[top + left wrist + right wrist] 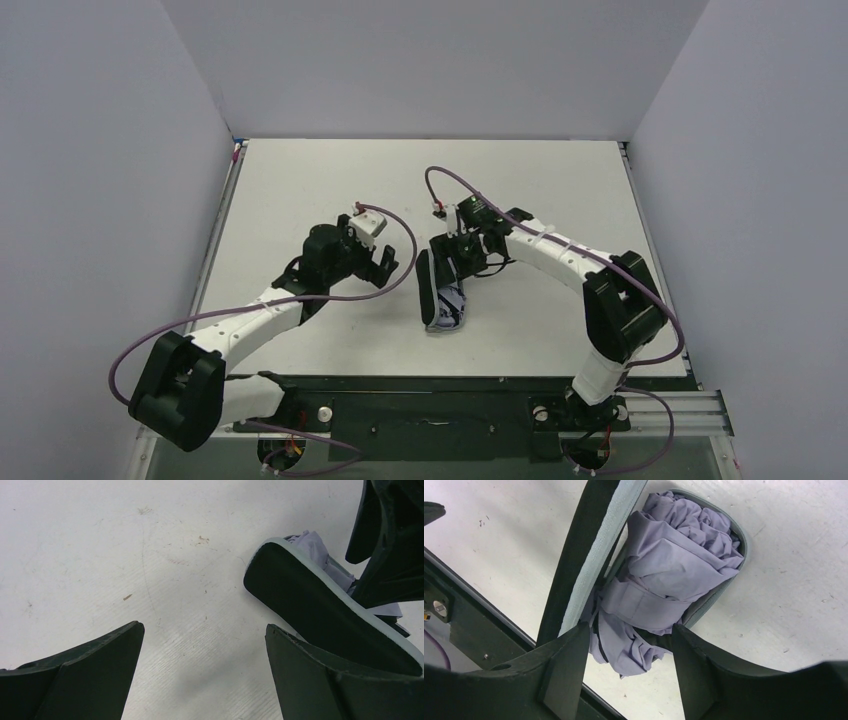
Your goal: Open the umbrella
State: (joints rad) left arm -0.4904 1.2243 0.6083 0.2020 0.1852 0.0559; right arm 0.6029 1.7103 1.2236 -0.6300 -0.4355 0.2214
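Where the left arm reaches over the white table [300,180], the left gripper [385,264] is held raised, its fingers [100,665] spread wide with only bare tabletop between them. Just to the right of it, and apart from it, a slim oval case lid [425,283] is seen standing on its long edge, its black face turned toward the left gripper and bordered by a pale green edge. In the left wrist view this lid lies close beside the right-hand finger, though contact cannot be made out.

Behind the lid, on its right side, the umbrella [452,308] is found near the middle of the table, toward the near edge. It is folded into a crumpled lavender bundle [674,560] and is not opened; a band [644,602] of the same fabric is wrapped around its middle. The bundle is cradled in the case's lower shell [742,542], whose pale green rim is visible round its far end.

Farther right, the right gripper [462,264] is brought down over the near end of the bundle. Its fingers [564,675] are set moderately apart, one on each side of the fabric just below the band, and both tips appear to meet the cloth. Whether the fabric is actually clamped cannot be told. The right arm is bent back toward the table's right side.
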